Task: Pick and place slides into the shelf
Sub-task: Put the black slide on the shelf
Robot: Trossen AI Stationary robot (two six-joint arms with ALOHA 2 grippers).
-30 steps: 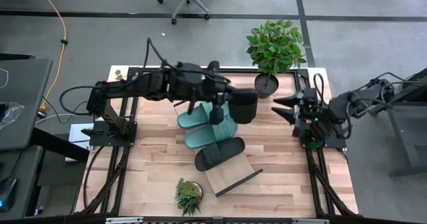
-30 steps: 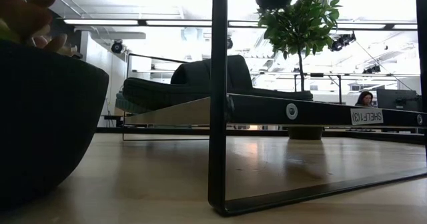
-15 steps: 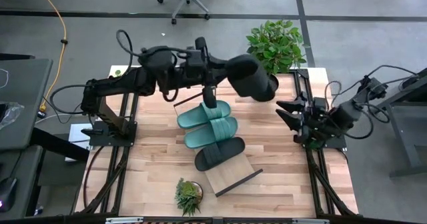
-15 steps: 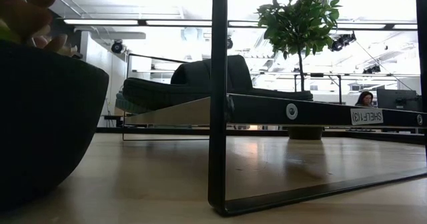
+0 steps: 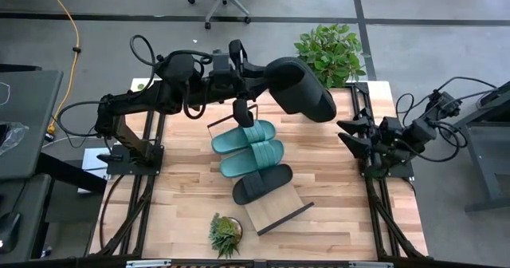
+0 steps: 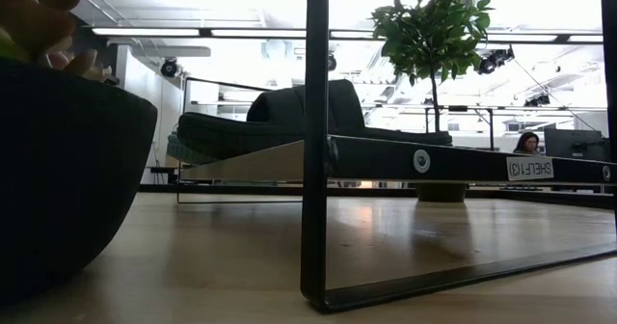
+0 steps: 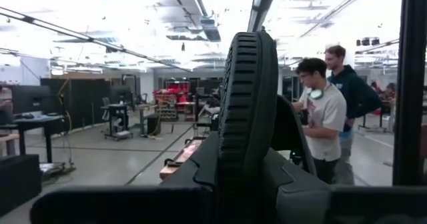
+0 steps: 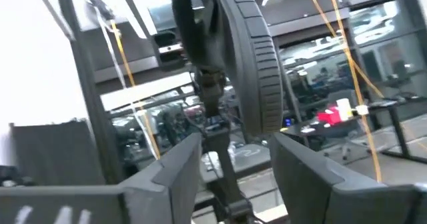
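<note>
My left gripper (image 5: 264, 73) is raised high over the table's far side and is shut on a black slide (image 5: 303, 88), which shows edge-on with its ribbed sole rim in the left wrist view (image 7: 248, 97). The shelf (image 5: 275, 210) slants across the table's middle and bears two teal slides (image 5: 243, 138) (image 5: 253, 157) and a second black slide (image 5: 261, 183) lying flat on the board. My right gripper (image 5: 351, 132) waits open at the table's right edge, its fingers toward the raised slide (image 8: 257, 71). My left gripper pinches the black slide between its two fingers at one end (image 7: 245, 159), the sole standing on edge between them. The slide is lifted clear, high above the shelf, and reaches from the gripper toward the table's right. The gripper's own body hides the exact spot of contact.
A tall potted plant (image 5: 327, 57) stands at the far right corner, just behind the raised slide. A small potted plant (image 5: 225, 234) sits at the near edge, its dark pot (image 6: 58, 170) large in the low view. Bare tabletop (image 5: 335, 180) lies right of the shelf.
My left gripper has risen from just above the teal slides, toward the far edge, carrying the black slide up. The slide has turned and now points toward the right. My right gripper has drawn back a little toward the right edge.
</note>
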